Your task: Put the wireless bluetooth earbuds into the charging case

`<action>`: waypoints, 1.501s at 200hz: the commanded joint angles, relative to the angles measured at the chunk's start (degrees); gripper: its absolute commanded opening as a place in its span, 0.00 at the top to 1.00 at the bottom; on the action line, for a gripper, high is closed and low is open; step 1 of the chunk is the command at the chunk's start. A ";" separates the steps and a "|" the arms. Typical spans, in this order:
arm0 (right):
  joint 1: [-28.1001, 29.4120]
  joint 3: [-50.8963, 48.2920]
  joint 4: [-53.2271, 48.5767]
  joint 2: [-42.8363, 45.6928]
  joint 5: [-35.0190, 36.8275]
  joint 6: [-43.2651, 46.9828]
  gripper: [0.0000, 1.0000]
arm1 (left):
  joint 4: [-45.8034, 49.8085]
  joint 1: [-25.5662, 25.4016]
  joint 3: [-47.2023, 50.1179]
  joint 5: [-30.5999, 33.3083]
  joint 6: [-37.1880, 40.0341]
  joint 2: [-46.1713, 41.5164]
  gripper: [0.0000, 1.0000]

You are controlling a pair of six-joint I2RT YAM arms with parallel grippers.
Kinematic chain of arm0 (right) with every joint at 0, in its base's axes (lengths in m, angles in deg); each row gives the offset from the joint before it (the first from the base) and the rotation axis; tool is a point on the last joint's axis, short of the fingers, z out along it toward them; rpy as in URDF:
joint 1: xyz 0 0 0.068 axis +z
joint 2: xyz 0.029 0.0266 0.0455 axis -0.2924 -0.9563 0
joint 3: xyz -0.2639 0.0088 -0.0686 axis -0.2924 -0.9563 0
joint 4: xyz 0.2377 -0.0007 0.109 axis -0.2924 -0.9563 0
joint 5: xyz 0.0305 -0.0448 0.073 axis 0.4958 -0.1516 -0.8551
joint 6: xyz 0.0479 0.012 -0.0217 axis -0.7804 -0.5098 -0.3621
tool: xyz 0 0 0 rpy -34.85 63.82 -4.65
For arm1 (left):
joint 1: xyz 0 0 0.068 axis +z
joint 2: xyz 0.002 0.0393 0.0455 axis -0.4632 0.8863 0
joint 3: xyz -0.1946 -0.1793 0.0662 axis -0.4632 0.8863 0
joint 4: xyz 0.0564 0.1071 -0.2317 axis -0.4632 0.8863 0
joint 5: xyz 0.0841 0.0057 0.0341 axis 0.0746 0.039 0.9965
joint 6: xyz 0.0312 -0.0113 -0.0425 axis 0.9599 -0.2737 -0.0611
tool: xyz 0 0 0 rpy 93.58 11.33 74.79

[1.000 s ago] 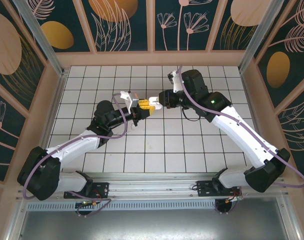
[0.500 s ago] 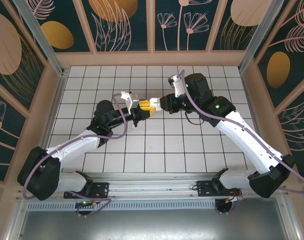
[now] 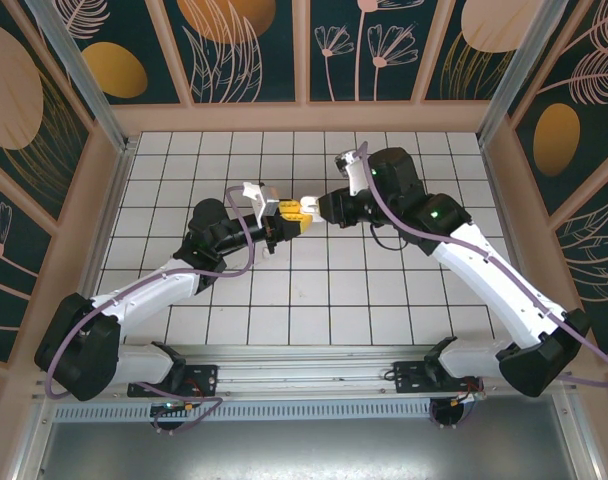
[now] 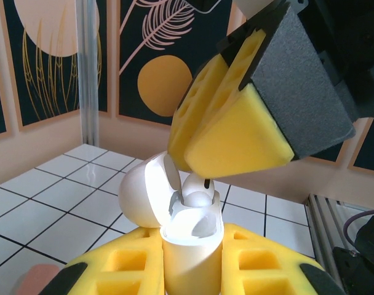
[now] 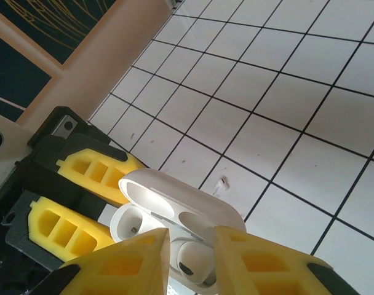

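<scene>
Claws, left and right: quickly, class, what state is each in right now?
Left claw: closed, holding the charging case.
Right claw: tips narrowly apart either side of an earbud sitting in the case; whether it grips cannot be told.

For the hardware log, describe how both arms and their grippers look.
Both the left arm and right arm have white links, black joints and a looping mauve cable. The right shows a green light. The left gripper and right gripper carry yellow pocketed pads on black fingers.
</scene>
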 commanded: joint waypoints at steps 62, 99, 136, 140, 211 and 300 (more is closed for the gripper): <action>-5.50 -2.72 4.67 3.00 7.19 -7.51 0.65 | 6.05 -0.24 7.40 8.48 4.17 -12.08 1.00; -6.43 -6.05 8.71 -4.33 1.53 -6.24 0.63 | 13.95 -0.17 11.07 14.18 5.04 -21.44 1.00; -5.25 -4.11 8.98 -17.06 -2.42 -16.07 0.63 | 22.02 -0.30 12.75 19.23 4.98 -29.17 1.00; -4.63 -3.93 9.10 -18.36 -2.34 -17.61 0.63 | 23.06 -0.25 12.74 19.78 5.00 -29.79 1.00; 7.53 2.27 15.21 -38.05 1.92 -33.57 0.50 | 36.09 -0.22 12.12 27.24 7.87 -39.24 1.00; 11.05 12.94 11.29 -50.14 7.85 -38.14 0.52 | 43.41 -0.30 11.31 31.39 11.72 -46.52 1.00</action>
